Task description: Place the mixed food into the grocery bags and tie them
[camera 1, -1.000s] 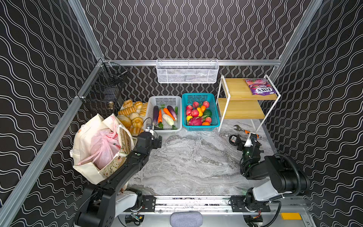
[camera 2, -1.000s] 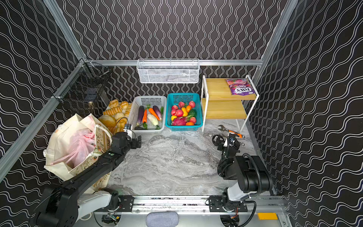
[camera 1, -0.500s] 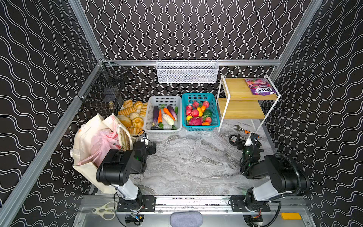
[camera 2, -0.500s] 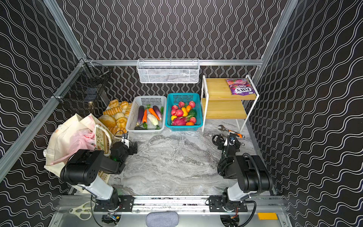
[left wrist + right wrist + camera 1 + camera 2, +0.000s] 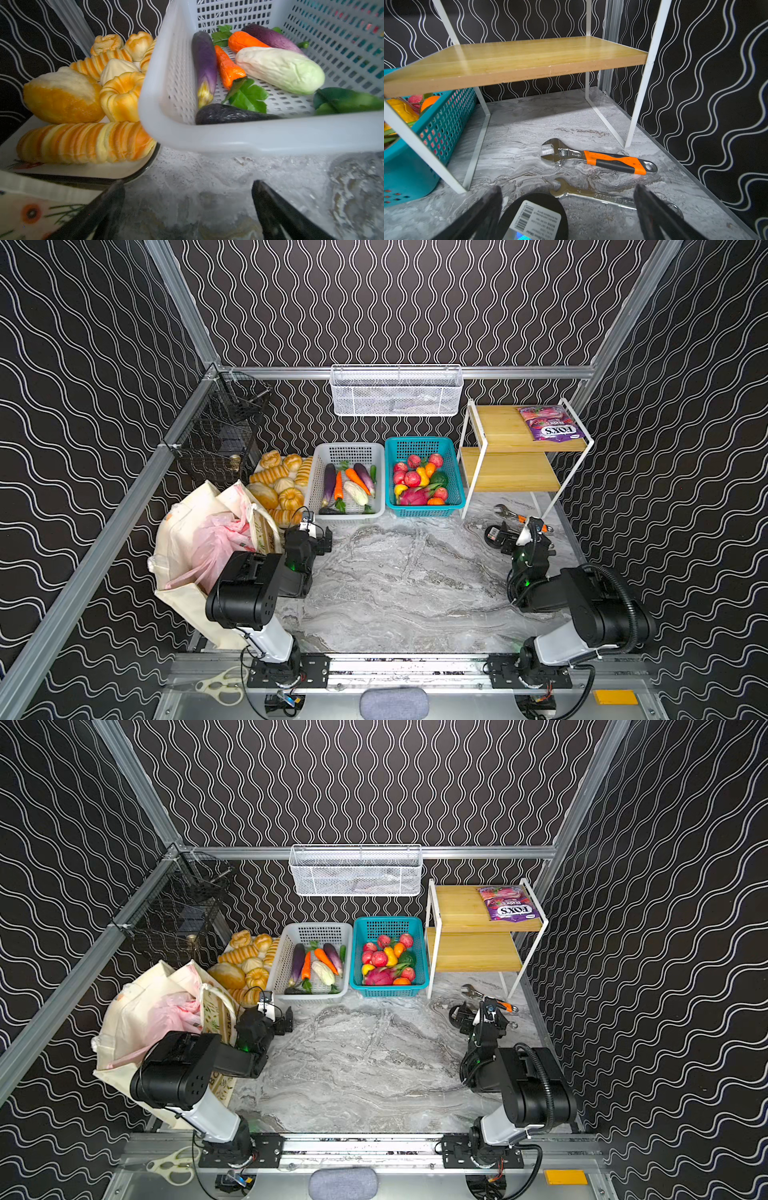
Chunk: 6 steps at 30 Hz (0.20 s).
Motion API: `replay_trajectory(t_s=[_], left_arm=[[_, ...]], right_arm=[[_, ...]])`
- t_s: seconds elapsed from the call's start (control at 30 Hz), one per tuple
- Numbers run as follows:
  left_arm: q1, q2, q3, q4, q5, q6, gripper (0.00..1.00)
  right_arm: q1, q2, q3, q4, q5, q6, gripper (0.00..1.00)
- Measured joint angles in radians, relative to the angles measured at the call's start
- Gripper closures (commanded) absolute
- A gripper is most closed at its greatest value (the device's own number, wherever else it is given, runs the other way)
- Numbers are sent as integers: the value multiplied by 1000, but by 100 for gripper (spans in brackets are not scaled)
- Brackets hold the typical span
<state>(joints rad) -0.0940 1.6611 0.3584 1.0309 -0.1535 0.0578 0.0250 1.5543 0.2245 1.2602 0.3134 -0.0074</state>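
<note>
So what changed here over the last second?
The left arm folded up, elbow rising beside the cream canvas tote bag; the left end effector, open and empty, moved lower. The right end effector, also open, the pink plastic bag in the tote and the white plastic vegetable basket stayed put.

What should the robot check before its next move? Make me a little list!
1. Left gripper open and empty: ok.
2. Right gripper open and empty: ok.
3. Canvas tote mouth open for packing: ok.
4. Pink plastic bag tied: cannot tell, it sits crumpled inside the tote.
5. Purple FOX'S pouch bagged: not ok, it lies on the top shelf.
</note>
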Motion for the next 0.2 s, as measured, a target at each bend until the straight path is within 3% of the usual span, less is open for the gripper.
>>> replay_trajectory(t_s=[0.2], left_arm=[[4,2,9,-4,1,0,1]], right_arm=[[0,0,0,-5,0,0,0]])
